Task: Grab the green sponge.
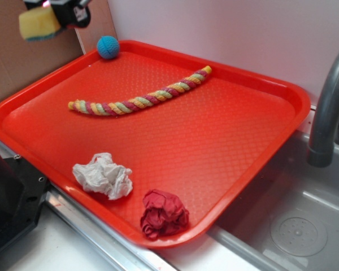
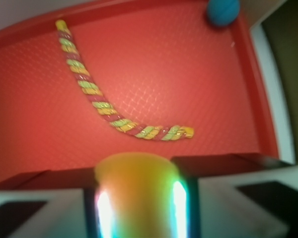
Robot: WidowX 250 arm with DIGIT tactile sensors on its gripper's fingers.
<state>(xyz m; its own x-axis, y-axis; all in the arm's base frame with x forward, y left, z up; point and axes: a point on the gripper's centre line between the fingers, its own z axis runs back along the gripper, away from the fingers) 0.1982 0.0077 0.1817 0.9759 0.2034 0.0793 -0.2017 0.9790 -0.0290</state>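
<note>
1. Up in the top left corner of my exterior view, the green sponge [image 1: 38, 23], a small yellow foam block with a thin dark green scouring layer along its lower face, hangs in the air, above the tray and inside its edges.
2. I see the black gripper [image 1: 56, 20] clenched on the sponge, with the foam sticking out to the left of the fingers.
3. My wrist view agrees: the sponge [image 2: 135, 191] fills the bottom centre as a blurred yellow mass squeezed between two bright-edged fingers [image 2: 179, 208].
4. Below it lies the red textured plastic tray [image 1: 226, 141], which sits on a counter beside a steel sink.
5. A blue knitted ball [image 1: 108, 47] rests in the tray's far left corner, touching the rim; the wrist camera shows it [image 2: 222, 11] at the top right.
6. A twisted rope of red, yellow and green strands [image 1: 138, 101] lies in a shallow curve across the far half of the tray, well apart from the ball.
7. Toward the near edge, a crumpled white paper wad [image 1: 103, 175] sits left of a crumpled dark red wad [image 1: 164, 213]; the two are near each other but not touching.
8. At the right, a grey curved faucet [image 1: 327, 107] rises over the sink basin [image 1: 294, 226].
</note>
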